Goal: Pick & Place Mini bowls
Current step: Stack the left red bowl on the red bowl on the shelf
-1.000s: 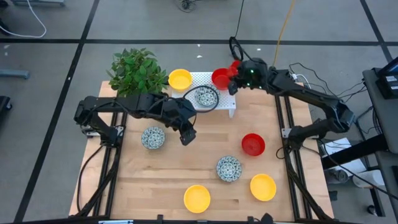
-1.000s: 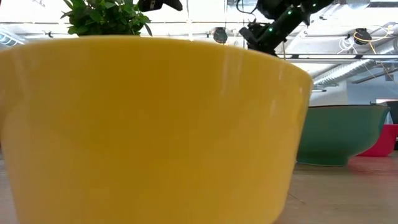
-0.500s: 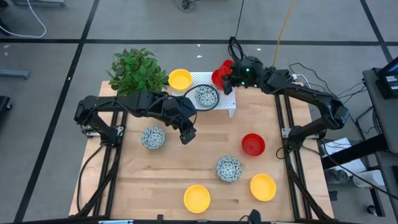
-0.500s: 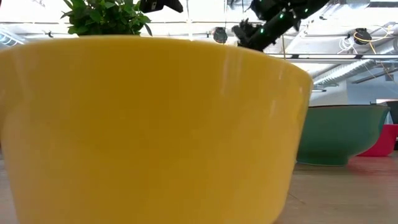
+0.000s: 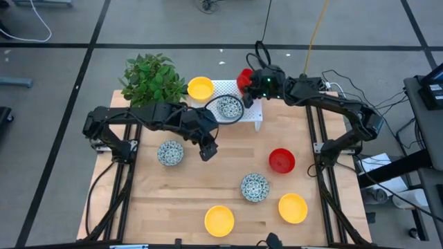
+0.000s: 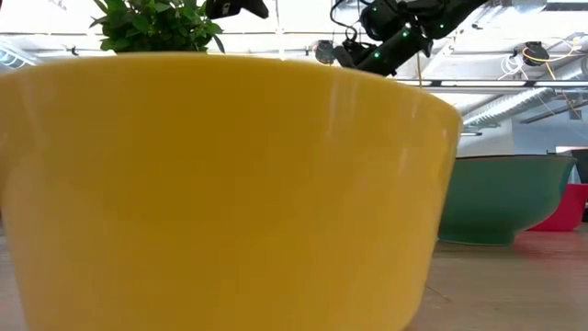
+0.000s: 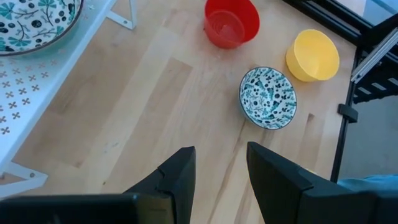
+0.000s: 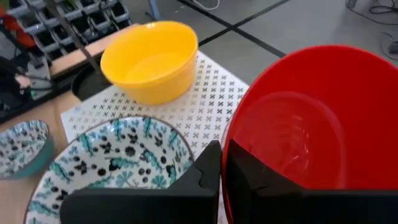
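Right gripper [image 8: 222, 163] pinched on the rim of a red bowl [image 8: 298, 124], held above the white rack [image 8: 208, 106]; just beside it on the rack, a speckled bowl [image 8: 112, 163], a yellow bowl [image 8: 151, 59] beyond; left gripper [image 7: 219, 177] parted, empty, above bare table [image 7: 155, 99].

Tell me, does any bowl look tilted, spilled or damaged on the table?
Nothing stands out. The red bowl pinched at its rim by the right gripper hangs above the white rack; the other bowls sit upright and undamaged.
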Available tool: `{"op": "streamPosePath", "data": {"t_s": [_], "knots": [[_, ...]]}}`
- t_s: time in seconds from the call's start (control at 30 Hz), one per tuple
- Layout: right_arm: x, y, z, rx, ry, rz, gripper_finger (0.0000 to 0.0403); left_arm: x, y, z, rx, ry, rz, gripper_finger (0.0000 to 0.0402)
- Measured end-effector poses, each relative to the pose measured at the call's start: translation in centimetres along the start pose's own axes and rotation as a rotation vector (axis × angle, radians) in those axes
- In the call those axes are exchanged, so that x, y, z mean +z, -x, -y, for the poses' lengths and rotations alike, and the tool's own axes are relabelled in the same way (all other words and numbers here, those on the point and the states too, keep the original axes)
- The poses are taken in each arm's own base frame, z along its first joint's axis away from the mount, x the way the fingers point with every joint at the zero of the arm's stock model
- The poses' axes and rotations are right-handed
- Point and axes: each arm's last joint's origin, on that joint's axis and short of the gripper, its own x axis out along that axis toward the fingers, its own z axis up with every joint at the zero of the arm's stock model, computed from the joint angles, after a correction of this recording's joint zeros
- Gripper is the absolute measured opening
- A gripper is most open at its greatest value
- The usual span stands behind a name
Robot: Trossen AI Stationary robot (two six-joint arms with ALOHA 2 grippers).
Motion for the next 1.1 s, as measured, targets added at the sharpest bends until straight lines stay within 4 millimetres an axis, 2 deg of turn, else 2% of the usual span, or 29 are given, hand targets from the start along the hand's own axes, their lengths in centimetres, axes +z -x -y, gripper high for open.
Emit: {"op": "streamPosePath", "data": {"t_s": [0.27,0.47,0.63,0.77,0.87,1.1], "knots": [[0.3,0.0,-0.1,0.008,0.013,0.030,0.0004,0.0,0.0,0.0,0.001,0.000,-0.005,0.0145],[1.0,0.1,-0.4,0.097,0.013,0.095,0.0004,0.0,0.0,0.0,0.001,0.001,-0.005,0.0145],[1.6,0.2,-0.5,0.106,0.021,0.154,0.0004,-0.1,0.0,0.1,-0.001,0.010,-0.006,0.0145],[2.0,1.3,-0.6,0.099,0.022,0.166,0.0004,-0.3,0.0,0.4,-0.006,0.005,-0.011,0.0145],[1.7,2.0,-0.6,0.073,0.025,0.123,0.0004,-0.4,0.0,0.5,-0.007,-0.003,-0.017,0.0145],[0.4,2.1,-0.4,-0.052,0.060,-0.006,0.0004,-0.4,0.0,0.4,-0.006,-0.012,-0.016,0.0145]]}}
